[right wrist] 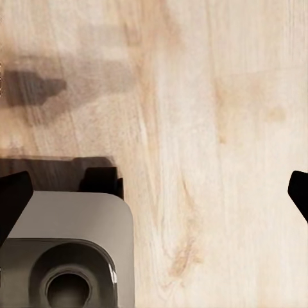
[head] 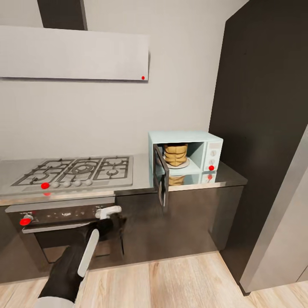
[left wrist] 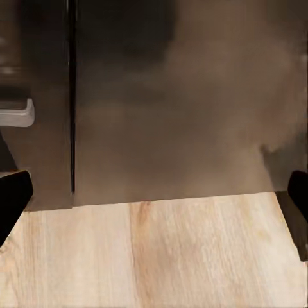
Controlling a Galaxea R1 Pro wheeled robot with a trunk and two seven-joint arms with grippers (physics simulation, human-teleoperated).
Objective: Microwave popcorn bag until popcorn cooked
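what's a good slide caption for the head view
Popcorn bag sits inside the open microwave on the countertop.

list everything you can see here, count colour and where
popcorn bag: 1, tan-brown, upright inside the microwave
microwave: 1, pale blue, door open, on the countertop's right end
countertop: 1, pale grey, along the wall
gas hob: 1, grey, left of the microwave
oven: 1, black, under the hob
hood: 1, pale grey, on the wall above the hob
floor: pale wood
left gripper: 1, black fingers apart, facing the dark cabinet front
right gripper: 1, black fingers apart, over the floor
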